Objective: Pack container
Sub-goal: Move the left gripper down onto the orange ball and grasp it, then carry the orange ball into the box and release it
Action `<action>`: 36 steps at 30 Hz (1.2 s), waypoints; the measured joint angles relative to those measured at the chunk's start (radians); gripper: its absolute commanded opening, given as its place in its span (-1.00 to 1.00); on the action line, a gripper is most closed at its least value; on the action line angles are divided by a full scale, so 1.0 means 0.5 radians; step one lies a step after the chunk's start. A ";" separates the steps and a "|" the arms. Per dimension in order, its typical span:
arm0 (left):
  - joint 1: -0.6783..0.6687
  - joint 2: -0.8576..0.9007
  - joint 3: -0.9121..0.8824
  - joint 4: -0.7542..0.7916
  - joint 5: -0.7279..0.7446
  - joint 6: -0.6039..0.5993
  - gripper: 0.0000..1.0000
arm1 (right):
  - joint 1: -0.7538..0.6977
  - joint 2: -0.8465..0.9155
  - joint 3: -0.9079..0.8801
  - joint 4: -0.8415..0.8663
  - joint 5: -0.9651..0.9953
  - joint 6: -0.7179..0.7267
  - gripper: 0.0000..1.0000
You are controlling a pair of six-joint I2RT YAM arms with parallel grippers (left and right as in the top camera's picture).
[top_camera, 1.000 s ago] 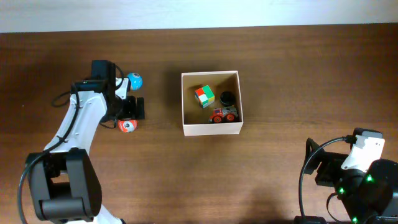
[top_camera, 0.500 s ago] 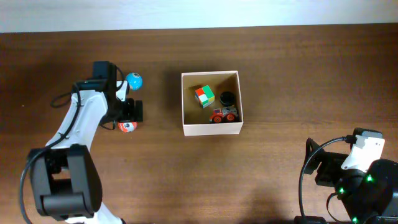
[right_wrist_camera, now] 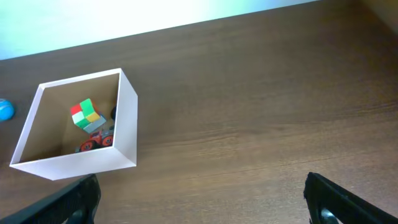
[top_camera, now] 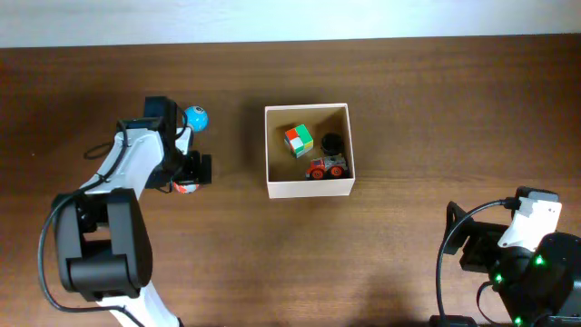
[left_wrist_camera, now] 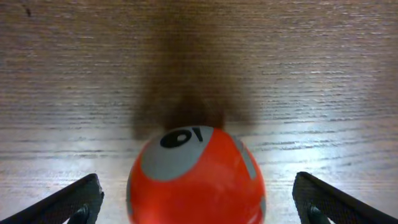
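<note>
The container (top_camera: 309, 188), a square white-walled box with a tan inside, stands at mid-table; it also shows in the right wrist view (right_wrist_camera: 74, 165). It holds a coloured cube (top_camera: 298, 140), a black round piece (top_camera: 332, 143) and a red toy car (top_camera: 326, 167). My left gripper (top_camera: 192, 171) is open and straddles a red ball with grey patches (left_wrist_camera: 196, 177), its fingers apart from the ball on both sides. The ball (top_camera: 186, 186) peeks out under the gripper in the overhead view. My right gripper (right_wrist_camera: 202, 202) is open and empty over bare table at the front right.
A blue ball (top_camera: 195, 117) lies just beyond the left gripper, left of the container, and shows at the left edge of the right wrist view (right_wrist_camera: 5, 109). The right arm's base (top_camera: 526, 250) sits at the front right corner.
The left gripper has moved down and slightly toward the front, settling over the red ball. The right arm and the container's contents have not moved.
</note>
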 measured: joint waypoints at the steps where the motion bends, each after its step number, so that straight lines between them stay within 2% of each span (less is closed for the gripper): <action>1: 0.000 0.010 0.000 0.004 0.000 -0.001 1.00 | -0.001 0.000 0.000 0.001 -0.001 0.000 0.97; 3: 0.000 0.035 0.000 0.004 0.000 0.000 0.88 | -0.001 0.000 0.000 0.000 0.000 0.000 0.98; 5: 0.000 0.055 0.000 0.004 -0.001 -0.001 0.64 | 0.000 0.000 0.000 0.000 0.000 0.000 0.97; 9: 0.000 0.071 0.000 0.005 -0.007 -0.010 0.35 | 0.000 0.000 0.000 0.000 0.000 -0.001 0.97; 14: 0.000 0.071 0.000 0.008 -0.006 -0.017 0.09 | -0.001 0.000 0.000 0.000 0.000 -0.001 0.97; 26: 0.002 0.072 0.069 -0.073 0.068 -0.016 0.04 | -0.001 0.000 0.000 0.000 0.000 0.000 0.97; 36: -0.117 0.076 0.763 -0.547 0.188 -0.015 0.04 | -0.001 0.000 0.000 -0.001 0.000 0.001 0.97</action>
